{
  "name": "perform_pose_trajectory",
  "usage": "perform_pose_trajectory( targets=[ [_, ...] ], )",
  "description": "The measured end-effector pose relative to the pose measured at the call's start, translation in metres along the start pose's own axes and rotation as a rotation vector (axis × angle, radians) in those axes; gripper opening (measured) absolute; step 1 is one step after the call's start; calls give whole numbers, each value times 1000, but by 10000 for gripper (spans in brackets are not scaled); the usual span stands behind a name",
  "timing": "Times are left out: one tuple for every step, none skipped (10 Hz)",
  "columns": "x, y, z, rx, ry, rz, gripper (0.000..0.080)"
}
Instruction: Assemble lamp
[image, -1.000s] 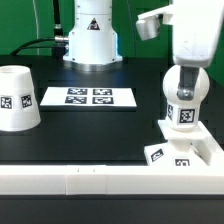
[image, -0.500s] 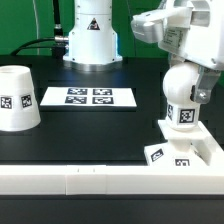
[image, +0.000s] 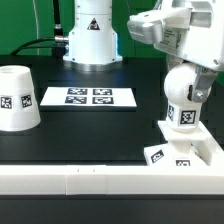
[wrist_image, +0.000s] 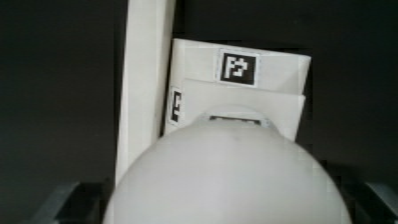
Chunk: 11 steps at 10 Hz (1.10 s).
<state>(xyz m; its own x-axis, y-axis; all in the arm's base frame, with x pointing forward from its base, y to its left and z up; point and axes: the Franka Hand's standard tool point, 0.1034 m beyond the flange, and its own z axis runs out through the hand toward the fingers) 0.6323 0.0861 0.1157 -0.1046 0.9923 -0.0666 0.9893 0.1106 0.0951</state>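
Note:
The white bulb (image: 181, 100) stands upright on the flat square base (image: 196, 149) at the exterior view's right, its tagged neck down on the base. My gripper (image: 182, 86) comes from above and is shut on the bulb's round head, a dark finger on each side. In the wrist view the bulb's head (wrist_image: 222, 160) fills the foreground between my gripper (wrist_image: 222, 208) and its fingers (wrist_image: 68, 205), with the tagged base (wrist_image: 240, 72) beyond it. The cup-like shade (image: 17, 97) stands alone at the exterior view's left.
The long white rail (image: 100, 178) runs along the front, touching the base; it also shows in the wrist view (wrist_image: 148, 80). The marker board (image: 88, 97) lies mid-table. The arm's pedestal (image: 90, 35) stands at the back.
My wrist has turned about the bulb's upright axis, swinging the hand's body toward the exterior view's left. The bulb and the base stay in the same place.

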Motion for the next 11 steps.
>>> perform_pose_trajectory(
  targets=[
    [0, 0, 0, 0, 0, 32, 577],
    [-2, 0, -1, 0, 3, 88, 577],
    [-4, 0, -1, 3, 7, 197, 577],
    [-6, -1, 0, 10, 15, 321, 577],
    [-6, -1, 1, 12, 26, 439, 579],
    [-5, -1, 1, 15, 34, 570, 579],
    [-3, -2, 1, 23, 38, 679, 579],
    [-1, -2, 1, 32, 38, 802, 579],
    [0, -2, 0, 37, 36, 924, 579],
    [0, -1, 0, 36, 33, 1010, 580],
    [3, -1, 0, 24, 13, 981, 580]
  ],
)
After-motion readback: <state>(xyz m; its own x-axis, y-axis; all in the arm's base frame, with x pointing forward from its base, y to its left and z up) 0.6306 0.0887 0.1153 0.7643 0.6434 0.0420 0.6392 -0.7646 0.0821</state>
